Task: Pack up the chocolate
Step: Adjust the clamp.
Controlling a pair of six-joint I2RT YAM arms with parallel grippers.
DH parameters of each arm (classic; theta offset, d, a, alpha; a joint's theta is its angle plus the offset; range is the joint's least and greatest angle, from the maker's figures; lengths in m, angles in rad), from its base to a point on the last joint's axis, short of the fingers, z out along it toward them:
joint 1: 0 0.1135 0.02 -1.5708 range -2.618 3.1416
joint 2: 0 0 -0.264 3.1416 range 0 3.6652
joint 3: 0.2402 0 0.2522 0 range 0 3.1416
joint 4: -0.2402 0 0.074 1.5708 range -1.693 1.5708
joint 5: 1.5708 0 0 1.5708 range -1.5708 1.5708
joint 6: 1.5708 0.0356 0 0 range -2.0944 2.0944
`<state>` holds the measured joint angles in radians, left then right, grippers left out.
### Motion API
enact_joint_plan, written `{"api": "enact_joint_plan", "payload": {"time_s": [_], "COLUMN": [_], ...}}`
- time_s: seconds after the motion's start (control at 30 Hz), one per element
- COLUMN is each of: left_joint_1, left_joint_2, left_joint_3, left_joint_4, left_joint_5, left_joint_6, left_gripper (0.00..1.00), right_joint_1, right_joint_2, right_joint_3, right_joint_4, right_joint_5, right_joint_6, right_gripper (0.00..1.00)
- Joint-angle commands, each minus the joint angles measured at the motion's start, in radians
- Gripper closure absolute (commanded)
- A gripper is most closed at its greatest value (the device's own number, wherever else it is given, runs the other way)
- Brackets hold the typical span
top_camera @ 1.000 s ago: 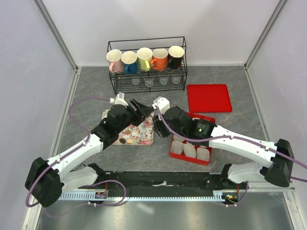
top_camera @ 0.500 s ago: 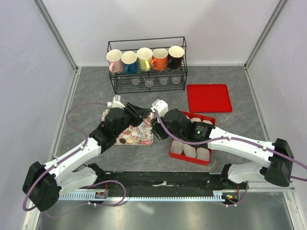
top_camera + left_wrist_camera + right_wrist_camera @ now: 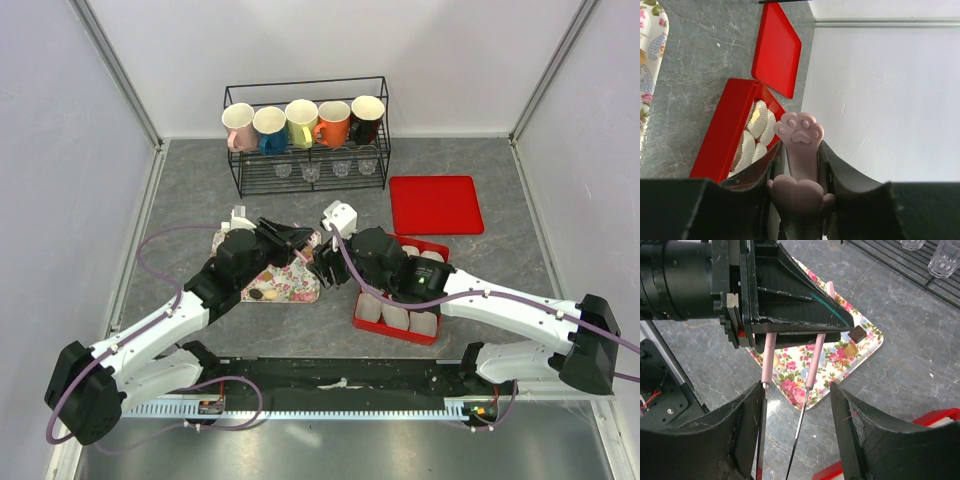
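Chocolate pieces lie on a floral tray; the right wrist view shows a dark square one and a tan one. My left gripper is shut on pink paw-tipped tongs, which stick out between its fingers. The tongs' two arms run down between the jaws of my right gripper. Those jaws stand open. One arm lies against the left finger, the other is free. Both grippers meet above the tray's right corner.
A red box holding white paper cups sits right of the tray, its red lid behind it. A black wire rack with mugs and glasses stands at the back. White walls enclose the table.
My left gripper has closed on the tongs. My right gripper has opened its jaws around them and shifted slightly left.
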<state>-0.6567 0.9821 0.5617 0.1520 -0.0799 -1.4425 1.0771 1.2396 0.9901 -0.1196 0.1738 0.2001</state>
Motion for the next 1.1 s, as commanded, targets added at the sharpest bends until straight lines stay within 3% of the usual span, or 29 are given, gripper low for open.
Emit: {"api": "enact_joint_plan", "payload": {"time_s": [0.0,0.5,0.7,0.8,0.9,1.03,1.07], "left_joint_1": [-0.001,-0.003,-0.003,-0.003,-0.003,-0.001,0.000], "left_joint_2": [-0.013,-0.016,-0.017,-0.023,-0.036,-0.088,-0.100], "left_joint_3": [0.004,-0.002,-0.005,-0.013,-0.014,0.001,0.018], "left_joint_4": [0.052,0.052,0.050,0.049,0.040,-0.050,-0.077], "left_joint_5": [-0.029,-0.044,-0.038,-0.038,-0.052,-0.130,-0.155], "left_joint_6": [-0.075,-0.101,-0.099,-0.095,-0.059,0.059,0.097], "left_gripper": [0.98,0.98,0.98,0.97,0.83,0.49,0.45], "right_joint_1": [-0.002,0.035,0.046,0.049,0.050,0.050,0.050], "right_joint_2": [0.004,0.031,0.029,0.023,0.023,0.023,0.026], "right_joint_3": [-0.005,-0.004,-0.001,0.013,0.031,0.048,0.051], "right_joint_4": [0.075,0.041,0.037,0.023,-0.005,-0.058,-0.069], "right_joint_5": [0.013,0.052,0.073,0.079,0.090,0.113,0.125], "right_joint_6": [-0.013,-0.022,-0.024,-0.034,-0.045,-0.059,-0.064], "right_gripper": [0.36,0.42,0.52,0.61,0.67,0.70,0.70]}}
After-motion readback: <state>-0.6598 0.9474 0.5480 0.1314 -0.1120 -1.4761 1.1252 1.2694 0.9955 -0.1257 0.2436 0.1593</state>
